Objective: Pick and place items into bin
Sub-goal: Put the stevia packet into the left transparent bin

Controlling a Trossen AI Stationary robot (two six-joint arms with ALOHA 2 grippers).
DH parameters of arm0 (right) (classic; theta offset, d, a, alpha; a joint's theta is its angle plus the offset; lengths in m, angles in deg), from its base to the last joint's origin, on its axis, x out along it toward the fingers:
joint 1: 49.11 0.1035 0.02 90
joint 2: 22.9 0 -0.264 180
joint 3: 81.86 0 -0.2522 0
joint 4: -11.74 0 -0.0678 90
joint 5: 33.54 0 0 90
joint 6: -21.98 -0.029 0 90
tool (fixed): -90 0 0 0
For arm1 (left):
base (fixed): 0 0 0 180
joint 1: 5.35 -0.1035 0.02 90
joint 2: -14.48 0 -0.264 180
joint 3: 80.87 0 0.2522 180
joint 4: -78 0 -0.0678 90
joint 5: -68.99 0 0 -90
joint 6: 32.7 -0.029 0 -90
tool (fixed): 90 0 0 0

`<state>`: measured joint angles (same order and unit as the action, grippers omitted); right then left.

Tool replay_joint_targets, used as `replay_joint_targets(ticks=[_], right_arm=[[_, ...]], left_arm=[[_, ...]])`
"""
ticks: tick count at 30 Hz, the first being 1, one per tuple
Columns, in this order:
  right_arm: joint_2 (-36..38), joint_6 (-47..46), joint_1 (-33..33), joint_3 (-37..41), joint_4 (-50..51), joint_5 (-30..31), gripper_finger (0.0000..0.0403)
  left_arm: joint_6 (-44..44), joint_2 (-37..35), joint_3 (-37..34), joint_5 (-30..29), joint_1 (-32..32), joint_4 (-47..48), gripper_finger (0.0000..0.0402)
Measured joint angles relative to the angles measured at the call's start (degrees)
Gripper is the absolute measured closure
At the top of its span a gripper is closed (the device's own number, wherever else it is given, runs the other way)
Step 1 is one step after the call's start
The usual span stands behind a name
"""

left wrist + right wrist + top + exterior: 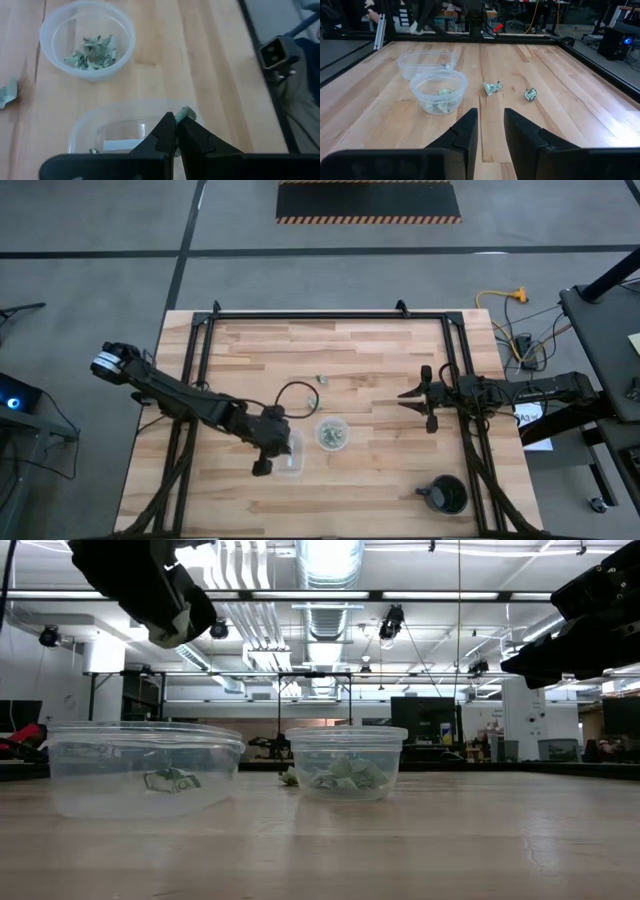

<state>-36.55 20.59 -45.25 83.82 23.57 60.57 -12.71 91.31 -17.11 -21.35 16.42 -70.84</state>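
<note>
My left gripper (pixel 176 121) is shut over a wide clear container (pixel 117 131), above the table in the low view (pixel 170 615), with a pale green piece (pixel 188 114) at its fingertips. That container (pixel 145 768) has one piece (pixel 170 780) lying on its floor. Beside it stands a clear round cup (pixel 333 433) with several green pieces (pixel 91 51) in it. Two more pieces (pixel 492 88) (pixel 530 94) lie on the bare wood farther off. My right gripper (pixel 491 125) is open and hovers at the table's right side (pixel 415 395), touching nothing. My left gripper pinches the pale green piece (pixel 187 113) at the very free ends of its two fingers, coming from above and slanting down. The piece is lifted clear, over the wide container's rim.
A black round mug-like object (pixel 445 495) stands near the table's near right corner. A black cable loop (pixel 295 395) hangs by the left arm. A black frame rail (pixel 455 360) runs around the tabletop. Bare wood lies toward the far edge.
</note>
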Motion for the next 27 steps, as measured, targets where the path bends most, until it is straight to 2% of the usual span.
replay_joint_targets(ticks=[6,12,27], right_arm=[[-0.02,-0.06,0.01,0.00,0.00,-0.01,0.0318],[-0.02,0.05,-0.01,0.00,0.00,-0.01,0.0329],[-0.02,-0.04,0.01,0.00,0.00,-0.01,0.0322]], left_arm=[[0.68,5.12,3.02,-0.85,0.84,0.37,0.0401],[0.67,9.45,6.77,-1.57,0.95,5.10,0.0401],[3.69,9.41,7.02,-0.68,-0.32,5.89,0.0401]])
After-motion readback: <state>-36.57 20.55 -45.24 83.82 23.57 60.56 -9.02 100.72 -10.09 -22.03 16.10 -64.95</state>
